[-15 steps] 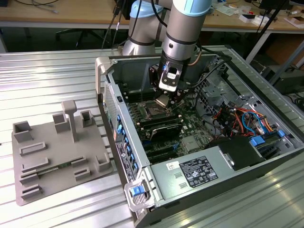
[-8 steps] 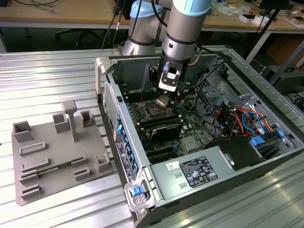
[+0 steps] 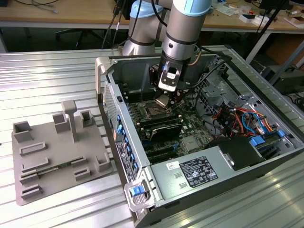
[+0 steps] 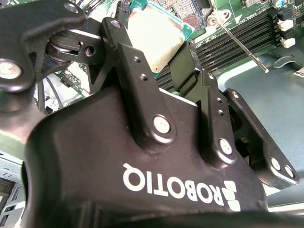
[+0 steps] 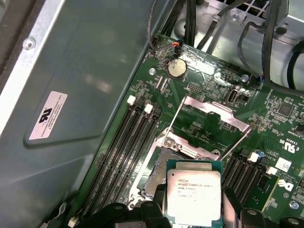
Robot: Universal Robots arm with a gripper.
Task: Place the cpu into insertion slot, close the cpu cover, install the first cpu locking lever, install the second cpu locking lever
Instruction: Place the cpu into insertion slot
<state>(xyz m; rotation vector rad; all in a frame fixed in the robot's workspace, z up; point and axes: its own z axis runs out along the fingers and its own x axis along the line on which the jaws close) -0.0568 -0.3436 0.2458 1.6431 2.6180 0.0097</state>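
The claw (image 4: 156, 54) is clenching the chip (image 4: 153, 33) by two opposite edges, its black fingers (image 4: 137, 80) pressing in from either side. The chip (image 5: 194, 192) is showing a flat, square, silver-grey top with small dark print and a thin green border. It is hanging face-up over the green board, overlapping one corner of the socket (image 5: 156, 168) in the first wrist view. Whether it is touching the socket cannot be told. The socket is lying open, a dark square inside a silvery rim. The cover (image 5: 216, 116), a thin metal frame with a cut-out middle, is standing raised beyond it. Thin levers (image 5: 174, 118) are sticking up beside the cover, and long black memory slots (image 5: 121, 152) are running alongside the socket. In the exterior view the arm (image 3: 183, 28) is reaching steeply down from above, its wrist pointing the claw (image 3: 166, 98) into the open computer case (image 3: 121, 123). The case is lying on its side on the ribbed metal desk (image 3: 47, 71). A grey moulded tray (image 3: 57, 156) is sitting on the desk at the exterior view's left of the case.
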